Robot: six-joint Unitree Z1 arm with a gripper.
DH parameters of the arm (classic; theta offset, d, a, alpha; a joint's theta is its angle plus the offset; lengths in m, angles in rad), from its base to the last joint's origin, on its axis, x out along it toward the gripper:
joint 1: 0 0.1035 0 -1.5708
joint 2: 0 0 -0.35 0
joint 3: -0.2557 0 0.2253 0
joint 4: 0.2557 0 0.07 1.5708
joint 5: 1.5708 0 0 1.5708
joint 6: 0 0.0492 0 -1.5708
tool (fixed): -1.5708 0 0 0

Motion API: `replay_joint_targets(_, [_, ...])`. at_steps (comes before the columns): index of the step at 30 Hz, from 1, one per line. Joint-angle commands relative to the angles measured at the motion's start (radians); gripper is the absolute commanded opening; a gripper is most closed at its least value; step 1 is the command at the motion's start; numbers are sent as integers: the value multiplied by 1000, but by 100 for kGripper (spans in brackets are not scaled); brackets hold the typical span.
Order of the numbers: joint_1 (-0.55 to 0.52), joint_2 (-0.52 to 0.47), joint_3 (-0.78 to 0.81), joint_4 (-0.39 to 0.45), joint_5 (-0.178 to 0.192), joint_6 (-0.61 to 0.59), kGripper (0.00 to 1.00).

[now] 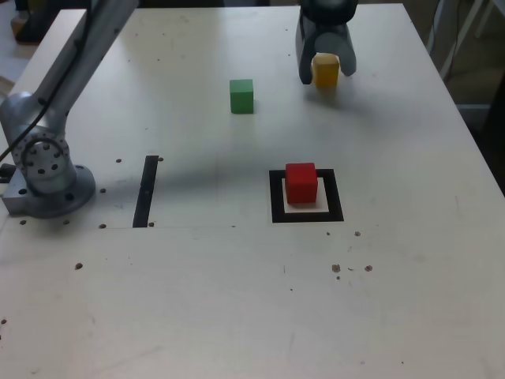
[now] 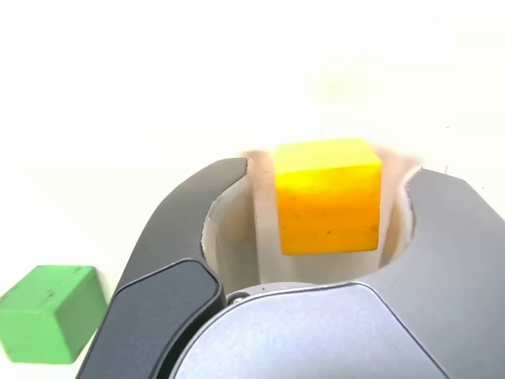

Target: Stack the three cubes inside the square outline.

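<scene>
While we look at the pincer [image 1: 327,76]: we see it released, its jaws apart on either side of the yellow cube [image 1: 325,71]; in the wrist view we make out a gap between cube and jaw on one side at least.
Yellow cube: we find it between the jaws, outside the square [image 1: 308,217], near the far edge of the table [image 1: 197,300] in the exterior view.
Red cube [image 1: 301,183]: we see it alone within the square, set toward the exterior view's left, so that more of the pale centre shows on the right and below; it hides part of the tape behind it.
Green cube [image 1: 241,96]: we have it on the table, well apart from the square, to the exterior view's left of the yellow cube; the wrist view shows it outside the jaws.
Stack: we count no cube on another.
Black strip [image 1: 146,191]: we see it between the arm's base [image 1: 51,185] and the square.
Arm [image 1: 79,71]: we see it rise from the base on the exterior view's left and leave the frame at the top.
</scene>
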Motion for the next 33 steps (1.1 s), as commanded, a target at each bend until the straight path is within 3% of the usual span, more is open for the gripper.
replay_joint_targets(1, [-2,5,5,-12,0,1,55])
replay_joint_targets(6, [-2,-8,27,-47,1,-3,41])
replay_joint_targets(20, [-12,-70,129,-135,-4,-8,26])
replay_joint_targets(27, [-91,-199,160,-93,4,-11,26])
replay_joint_targets(33, [-243,-382,246,-26,-1,-49,26])
